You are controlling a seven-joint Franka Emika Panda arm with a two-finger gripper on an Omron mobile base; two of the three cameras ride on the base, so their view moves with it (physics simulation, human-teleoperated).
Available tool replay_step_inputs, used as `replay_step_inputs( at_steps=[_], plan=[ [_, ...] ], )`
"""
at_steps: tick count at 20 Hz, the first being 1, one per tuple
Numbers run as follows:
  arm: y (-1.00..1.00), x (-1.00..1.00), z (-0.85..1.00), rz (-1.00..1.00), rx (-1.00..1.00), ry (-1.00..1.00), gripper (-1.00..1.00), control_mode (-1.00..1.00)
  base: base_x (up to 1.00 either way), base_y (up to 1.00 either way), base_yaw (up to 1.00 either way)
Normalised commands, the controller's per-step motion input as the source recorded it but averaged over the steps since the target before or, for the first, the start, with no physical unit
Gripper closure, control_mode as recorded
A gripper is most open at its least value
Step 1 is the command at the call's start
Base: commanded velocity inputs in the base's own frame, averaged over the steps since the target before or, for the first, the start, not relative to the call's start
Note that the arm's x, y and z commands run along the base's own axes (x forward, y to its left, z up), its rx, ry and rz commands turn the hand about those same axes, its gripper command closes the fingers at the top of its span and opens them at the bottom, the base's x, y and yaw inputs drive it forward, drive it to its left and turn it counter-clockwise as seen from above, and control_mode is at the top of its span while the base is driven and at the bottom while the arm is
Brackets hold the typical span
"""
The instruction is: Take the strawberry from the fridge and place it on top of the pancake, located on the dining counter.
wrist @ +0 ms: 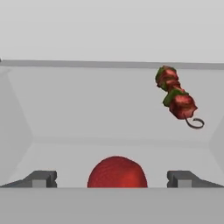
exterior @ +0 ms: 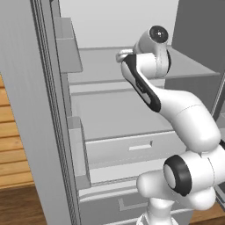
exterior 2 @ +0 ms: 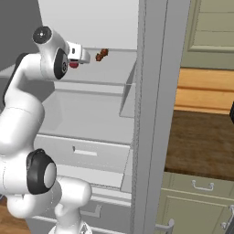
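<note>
Fridge point(exterior: 26, 110) open, pincer point(wrist: 112, 180) spread wide around the strawberry point(wrist: 117, 172) on the shelf, kebab point(wrist: 176, 97) further back; grasp, carry and drop onto the pancake all left

Warm wooden plank wall point(exterior: 13, 145) at far left of left base view, darker brown floor point(exterior: 26, 206) below. In right base view: same orange-brown planks point(exterior 2: 205, 93), dark-brown bench top point(exterior 2: 201, 146) beneath, green-grey cabinets point(exterior 2: 196, 201) with 2 small metal handles point(exterior 2: 202, 185) under that, pale green-grey panelled cabinet point(exterior 2: 212, 27) up top. Even, flat light, soft shadows.
</note>
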Motion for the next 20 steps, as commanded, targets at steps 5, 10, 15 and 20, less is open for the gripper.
replay_step_inputs(
  at_steps=[5, 10, 15, 20],
  plan=[
    [0.0, 0.0, -0.16, -0.02, 0.0, 0.03, -1.0, -1.0, 0.0, 0.0, 0.0],
    [0.0, 0.0, -0.12, 0.0, 0.01, 0.01, -1.0, -1.0, 0.0, 0.0, 0.0],
    [0.0, 0.08, -0.01, 0.0, 0.0, -0.04, -1.0, -1.0, 0.0, 0.0, 0.0],
    [0.0, 0.17, 0.0, 0.0, 0.0, -0.1, -1.0, -1.0, 0.0, 0.0, 0.0]
  ],
)
